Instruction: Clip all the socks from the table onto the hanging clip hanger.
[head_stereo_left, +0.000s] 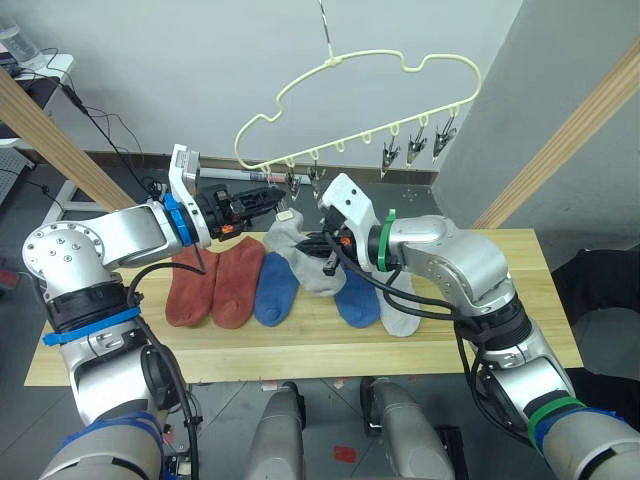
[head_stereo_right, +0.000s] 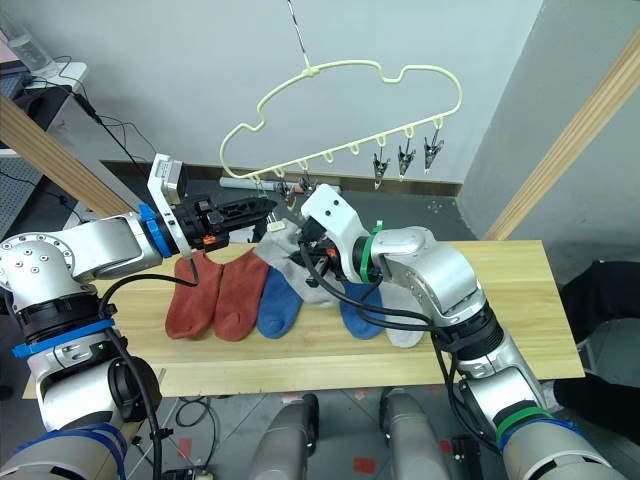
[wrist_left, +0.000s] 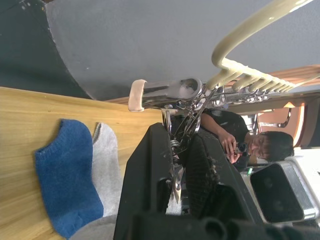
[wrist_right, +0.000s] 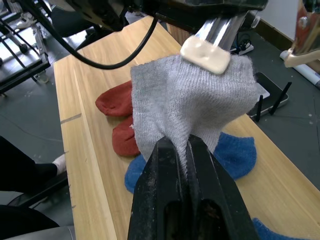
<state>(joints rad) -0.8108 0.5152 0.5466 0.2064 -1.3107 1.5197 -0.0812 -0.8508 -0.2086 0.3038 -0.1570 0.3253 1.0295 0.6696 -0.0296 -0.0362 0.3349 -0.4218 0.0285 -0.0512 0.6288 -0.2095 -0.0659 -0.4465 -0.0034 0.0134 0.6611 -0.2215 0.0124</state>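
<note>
Centre frame, right fingers (wrist_right: 182, 150) pinch the soft light-grey knit sock (wrist_right: 190, 100); left fingers (wrist_left: 176, 165) squeeze a small metal clip (wrist_left: 172, 95) — feed the cuff deeper before releasing.

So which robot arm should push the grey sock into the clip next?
The right, probably. The right gripper is shut on the grey sock and holds its edge up by the clip. The left gripper is busy squeezing that clip on the clip hanger, so it likely can't move the sock.
</note>
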